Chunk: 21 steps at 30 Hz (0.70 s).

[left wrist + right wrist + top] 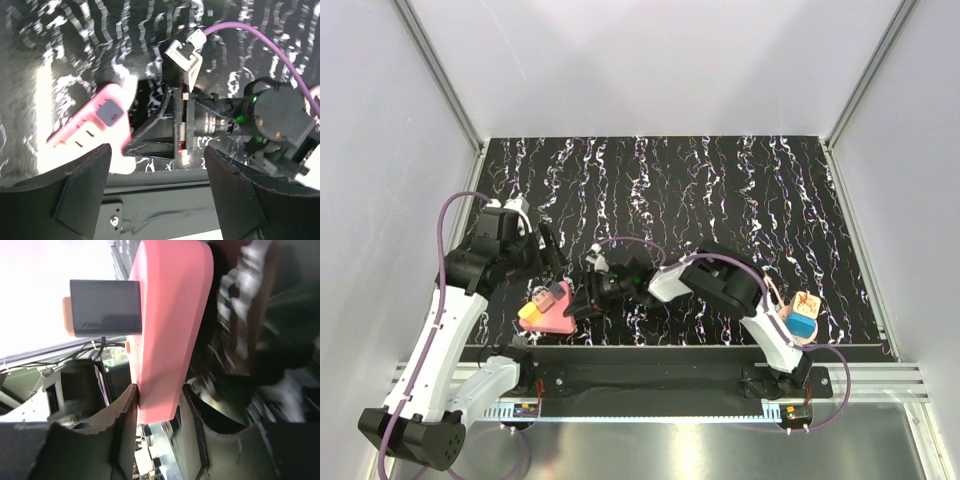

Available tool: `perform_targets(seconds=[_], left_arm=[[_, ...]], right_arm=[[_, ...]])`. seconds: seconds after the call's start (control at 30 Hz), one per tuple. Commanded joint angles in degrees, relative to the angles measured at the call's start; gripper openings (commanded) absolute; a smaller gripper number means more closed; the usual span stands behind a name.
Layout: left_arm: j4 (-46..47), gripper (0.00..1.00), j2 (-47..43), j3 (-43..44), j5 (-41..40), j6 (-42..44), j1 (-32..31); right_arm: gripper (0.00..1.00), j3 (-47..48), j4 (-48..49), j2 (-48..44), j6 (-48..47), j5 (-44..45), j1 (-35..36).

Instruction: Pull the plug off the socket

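Observation:
The pink socket (pixel 558 318) sits near the front left edge of the black mat. A small plug (pixel 544 298) is stuck in its upper face. In the right wrist view the plug (pixel 105 307) is a dark grey block standing out from the socket (pixel 167 325). My right gripper (pixel 159 400) is shut on the socket's end, one finger on each broad face. My right gripper (pixel 582 303) reaches in from the right. My left gripper (pixel 156 167) hangs open above and behind the socket (pixel 87 132), touching nothing; the plug (pixel 110 112) lies ahead of its left finger.
A blue and orange block (pixel 804 316) stands by the right arm's base. The table's front rail (pixel 650 380) runs just below the socket. Purple cables (pixel 620 242) loop over the mat. Grey walls close in the left, back and right sides.

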Motion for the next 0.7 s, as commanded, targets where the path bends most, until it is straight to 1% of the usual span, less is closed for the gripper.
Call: perform_targets(seconds=[0.0,0.07,0.13,0.23,0.27,0.33,0.4,0.43,0.53,0.6,0.63,0.67], left_arm=[[5.54,0.79,0.54,2.23,7.45,4.88,0.21],[6.07,0.79,1.85,1.97,8.77,6.28,0.21],[6.33,0.75,3.52,1.09,11.06,7.52,0.12],[6.42,0.73,5.2,0.13,11.16,9.8,-0.58],[6.51,0.75,5.55,0.04,10.63,10.59,-1.11],[6.51,0.83,6.08,0.56,7.74,11.47,-3.12],[6.86,0.82,6.78,1.35,4.06,12.7,-5.14],[7.12,0.82,7.57,1.53,3.34,13.23,-6.81],[7.13,0.82,9.94,1.88,0.26,15.34,-8.92],[7.3,0.78,11.09,1.53,-2.1,16.75,-10.59],[7.3,0.74,12.57,1.53,-2.64,17.19,-11.04],[7.39,0.61,13.28,1.44,-3.08,17.89,-11.48]], right_arm=[[0.15,-3.13,-5.58,-6.29,-5.28,-1.13,-1.57],[0.15,-4.98,-8.48,-7.79,-7.82,-1.92,-1.92],[0.14,-6.38,-9.91,-9.38,-9.5,-2.1,-2.09],[0.04,-7.88,-11.14,-10.43,-11.61,-3.24,-2.88],[0.01,-7.89,-11.75,-10.44,-12.57,-4.37,-3.15],[0.0,-8.32,-12.02,-10.26,-12.93,-5.52,-4.38],[0.01,-8.33,-12.2,-10.09,-13.46,-7.54,-5.26],[0.01,-8.15,-12.2,-10.0,-13.64,-8.16,-6.22],[0.03,-7.8,-12.37,-9.47,-13.81,-10.18,-7.89],[0.04,-6.93,-12.9,-8.86,-13.99,-11.94,-8.33],[0.04,-6.66,-12.99,-8.77,-14.08,-12.55,-8.42],[0.04,-6.31,-13.07,-8.42,-14.25,-13.78,-8.42]])
